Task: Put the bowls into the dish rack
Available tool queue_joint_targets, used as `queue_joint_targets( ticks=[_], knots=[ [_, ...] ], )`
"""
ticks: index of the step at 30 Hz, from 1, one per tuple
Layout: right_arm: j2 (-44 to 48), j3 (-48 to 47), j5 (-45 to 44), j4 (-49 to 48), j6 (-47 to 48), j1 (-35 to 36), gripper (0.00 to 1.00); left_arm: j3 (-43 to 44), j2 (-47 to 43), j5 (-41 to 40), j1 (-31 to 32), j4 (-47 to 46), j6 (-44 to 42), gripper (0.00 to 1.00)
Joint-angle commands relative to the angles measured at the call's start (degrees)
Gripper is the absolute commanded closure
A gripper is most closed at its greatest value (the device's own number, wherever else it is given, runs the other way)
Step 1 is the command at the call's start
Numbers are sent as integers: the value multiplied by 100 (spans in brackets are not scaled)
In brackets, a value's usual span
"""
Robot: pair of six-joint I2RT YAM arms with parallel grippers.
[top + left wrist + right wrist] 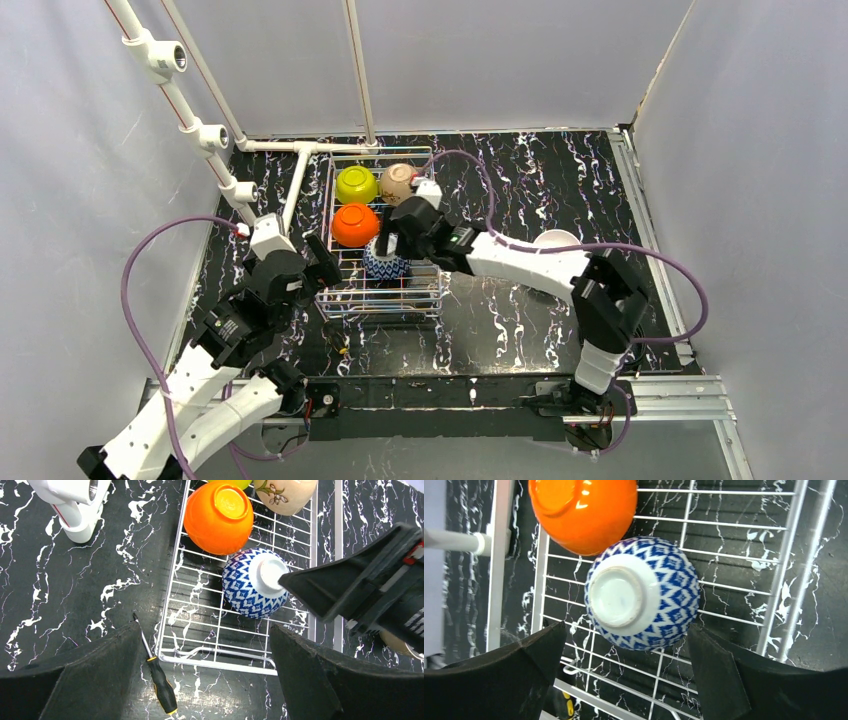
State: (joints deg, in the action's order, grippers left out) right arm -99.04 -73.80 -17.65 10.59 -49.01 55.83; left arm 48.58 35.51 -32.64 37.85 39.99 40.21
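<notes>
The dish rack (380, 305) stands mid-table. In it lie, upside down, a lime-yellow bowl (356, 184), a beige bowl (398, 183), an orange bowl (355, 225) and a blue-and-white bowl (385, 262). My right gripper (395, 245) hangs open over the blue-and-white bowl (641, 592), which rests on the wires, a finger at each side of it (625, 629). My left gripper (325, 268) is open and empty (204, 630) above the rack's near left corner (215, 662). A white bowl (556, 240) sits on the table behind the right arm. The second beige bowl is mostly hidden.
A black-and-yellow screwdriver (159, 680) lies on the table against the rack's near left corner. A white pipe frame (215, 140) runs along the left and back of the rack. The black marbled table (520, 320) is walled by grey panels.
</notes>
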Motion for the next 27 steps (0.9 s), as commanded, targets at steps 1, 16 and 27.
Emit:
queue_joint_targets(
  ticks=[1, 16, 27],
  knots=[
    [-477, -883, -1255, 1045, 843, 417, 1, 58, -211, -410, 21, 170, 111, 2],
    [-1850, -2209, -2002, 1920, 1507, 767, 4, 3, -407, -604, 21, 271, 238, 2],
    [-1512, -1620, -2271, 1645, 1381, 446, 12, 3, -291, -526, 21, 251, 242, 2]
  ],
)
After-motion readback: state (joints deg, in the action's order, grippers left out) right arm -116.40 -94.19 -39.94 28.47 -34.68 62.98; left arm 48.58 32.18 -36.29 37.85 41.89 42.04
